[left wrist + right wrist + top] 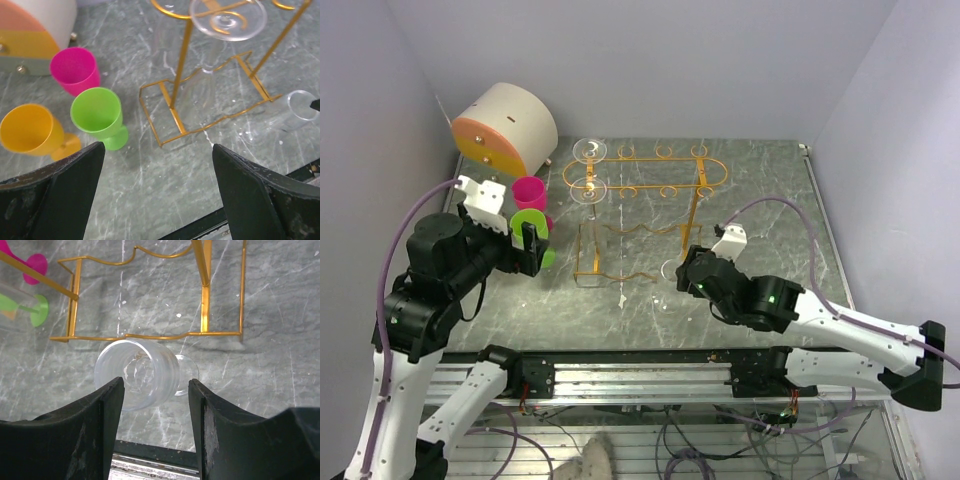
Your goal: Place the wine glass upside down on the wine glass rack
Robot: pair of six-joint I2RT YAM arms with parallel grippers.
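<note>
Notably, the wine glass [137, 372] stands upright on the counter [280, 370] just beside the wine glass rack [206, 295], foot down, mouth up, the right fingers [100, 430] spread astride its bowl without pinching; left fingers [60, 190] gape empty, farther off

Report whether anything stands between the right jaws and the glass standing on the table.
Nothing visible does. The glass stands upright directly ahead of the right gripper's open jaws, beside the rack's base wire.
</note>
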